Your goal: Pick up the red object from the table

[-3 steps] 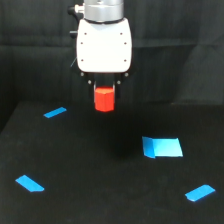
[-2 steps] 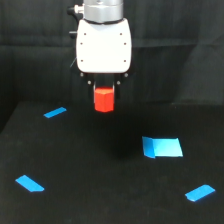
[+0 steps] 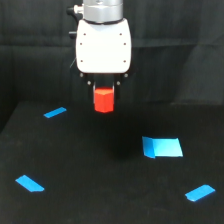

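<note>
The red object [image 3: 104, 100] is a small red-orange block held between the dark fingers of my gripper [image 3: 104, 98], below its white housing. It hangs in the air well above the black table [image 3: 90, 175], near the middle of the exterior view. The gripper is shut on the block. The fingertips are dark against the dark backdrop and hard to make out.
On the table lie a blue rectangle [image 3: 162, 147] at the exterior view's right, and blue tape strips at the far left [image 3: 55, 112], near left [image 3: 30, 183] and near right [image 3: 200, 192]. A black draped backdrop hangs behind.
The gripper and the red block have not visibly moved; nothing else has moved either.
</note>
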Available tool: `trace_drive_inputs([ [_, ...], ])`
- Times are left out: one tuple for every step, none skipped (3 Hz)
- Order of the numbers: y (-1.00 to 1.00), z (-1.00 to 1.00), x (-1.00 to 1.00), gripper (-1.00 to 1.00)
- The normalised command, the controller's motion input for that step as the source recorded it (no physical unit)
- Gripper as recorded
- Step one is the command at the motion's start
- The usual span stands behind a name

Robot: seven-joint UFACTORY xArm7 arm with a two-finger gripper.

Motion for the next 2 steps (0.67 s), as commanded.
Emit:
trace_drive_inputs([
  [-0.04,0.06,-0.06,-0.96],
  [-0.03,0.09,-0.01,-1.00],
])
